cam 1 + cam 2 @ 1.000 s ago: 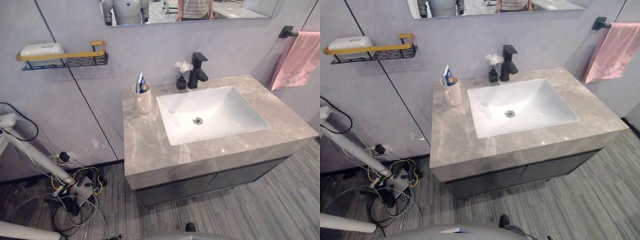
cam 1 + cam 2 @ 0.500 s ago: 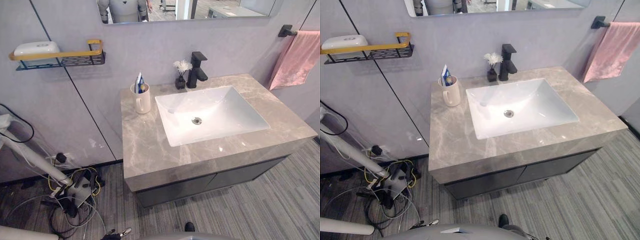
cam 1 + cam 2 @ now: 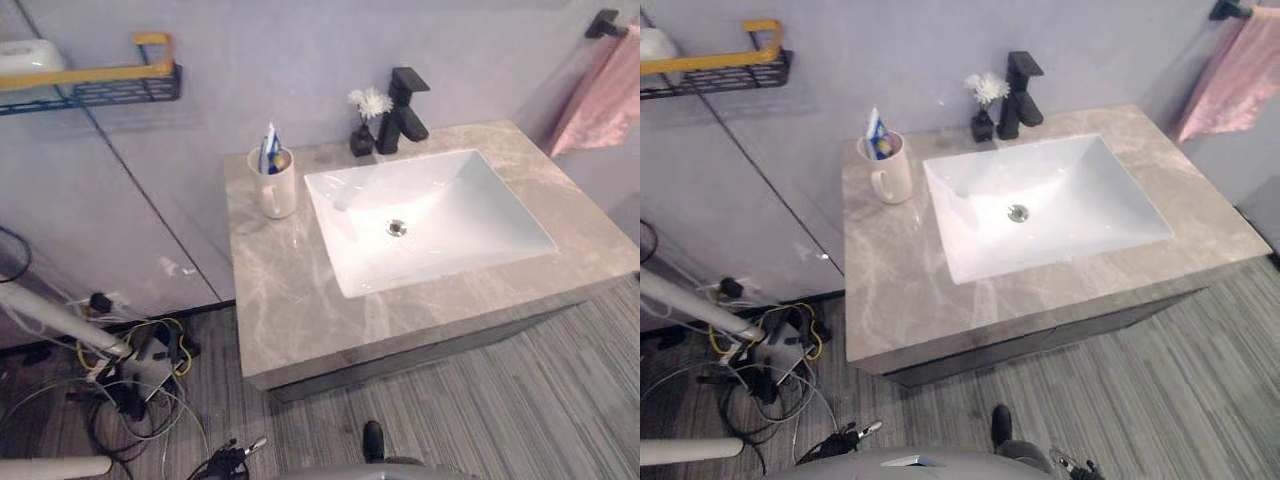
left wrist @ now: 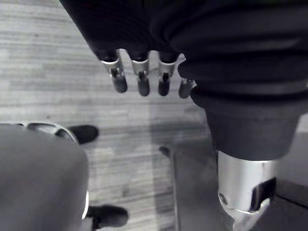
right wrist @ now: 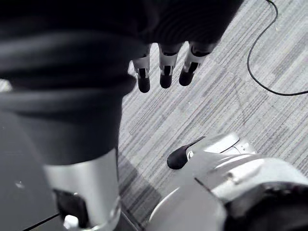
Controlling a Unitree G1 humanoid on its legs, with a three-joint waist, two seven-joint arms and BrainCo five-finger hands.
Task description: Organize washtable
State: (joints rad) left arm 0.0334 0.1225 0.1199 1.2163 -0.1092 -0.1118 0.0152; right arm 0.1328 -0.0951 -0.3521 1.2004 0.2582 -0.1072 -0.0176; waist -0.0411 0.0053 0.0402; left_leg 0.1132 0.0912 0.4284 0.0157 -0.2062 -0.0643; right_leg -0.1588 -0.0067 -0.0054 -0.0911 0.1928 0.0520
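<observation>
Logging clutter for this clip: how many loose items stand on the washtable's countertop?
2. A cream mug holding a tube stands left of the basin; a small dark vase with a white flower stands at the back beside the black faucet. None looks hidden.

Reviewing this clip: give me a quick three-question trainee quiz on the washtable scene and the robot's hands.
1. True or false: the mug stands inside the sink.
2. What stands right beside the black faucet? A) a vase with a white flower; B) a soap bottle; C) a folded towel.
3. Fill in: the left hand and the right hand both hang over the floor, fingers straight, so each hand is ____.

Key: 1 false, it stands on the counter to the sink's left; 2 A; 3 open.
</observation>
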